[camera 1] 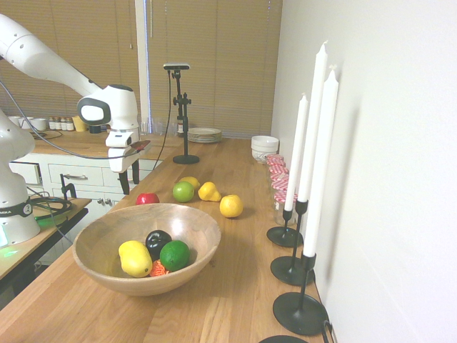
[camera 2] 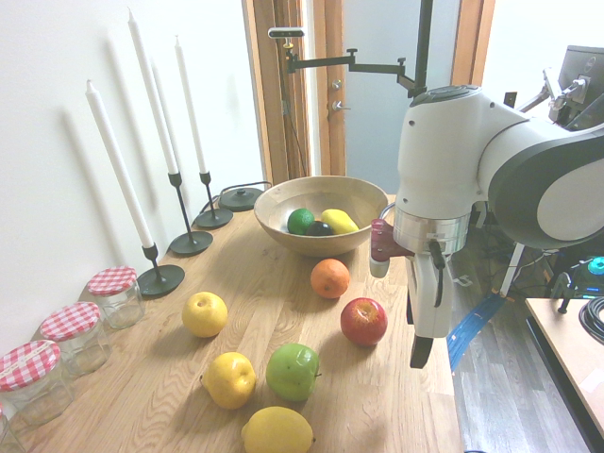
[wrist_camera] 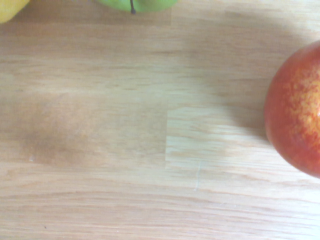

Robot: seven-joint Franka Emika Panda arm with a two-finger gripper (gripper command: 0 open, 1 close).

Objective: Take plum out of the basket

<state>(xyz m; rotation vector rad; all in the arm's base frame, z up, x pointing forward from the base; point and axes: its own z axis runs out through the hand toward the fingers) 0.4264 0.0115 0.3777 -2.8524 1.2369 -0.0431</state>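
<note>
The gripper [camera 1: 130, 179] is seen hanging above the wooden counter [camera 1: 235, 286], pointed straight down, with its two fingers spread apart and nothing held between them. It is placed over bare counter beside the loose fruit outside the basket [camera 1: 93, 261], not over the basket itself. The plum [camera 1: 157, 242] is found inside the basket, near the middle, so it lies well apart from the gripper; in the first exterior view the plum is nearer to the camera than the gripper and lower, and in the second exterior view the basket is behind the gripper, further along the counter. A sideways travel over the rim and then a descent are judged to be needed before any grasp. The plum is round, so no long axis has to be matched by the fingers. In the basket the plum is touched by a lime [camera 1: 175, 254] on one side and by a yellow fruit [camera 1: 135, 258] on the other, and a small orange-red thing [camera 1: 158, 269] is lying in front of it. The close neighbours leave little room for the fingers, it is judged. In the wrist view only bare wood and a red apple [wrist_camera: 297, 112] just beside the hand are shown clearly.
</note>
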